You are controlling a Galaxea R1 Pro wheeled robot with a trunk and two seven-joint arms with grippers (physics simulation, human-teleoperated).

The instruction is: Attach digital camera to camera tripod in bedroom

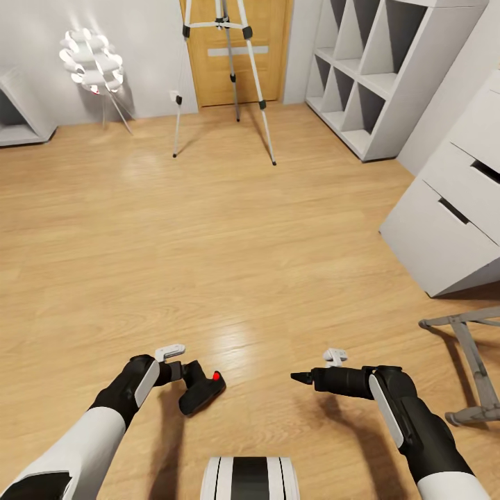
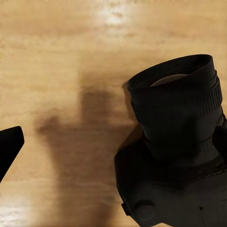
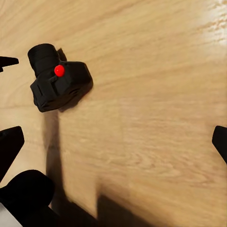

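Open beside the digital camera (image 1: 202,393), the left end effector (image 1: 186,380) hangs low over the light wood floor (image 1: 229,236) at about 7 o'clock in the head view. The camera is black with a red dot on top, and in the left wrist view the glass of its lens (image 2: 176,109) shows, close up. The right end effector (image 1: 305,378) sits at about 5 o'clock with nothing in it; its fingers (image 3: 9,149) stand well apart at the edges of the right wrist view, so it is open. The camera tripod (image 1: 223,76) stands at 12 o'clock, far across the floor, on 3 silver legs before a wooden door (image 1: 236,48). A white lamp (image 1: 92,64) stands at 11 o'clock, a white cube shelf (image 1: 375,69) at 1 o'clock.
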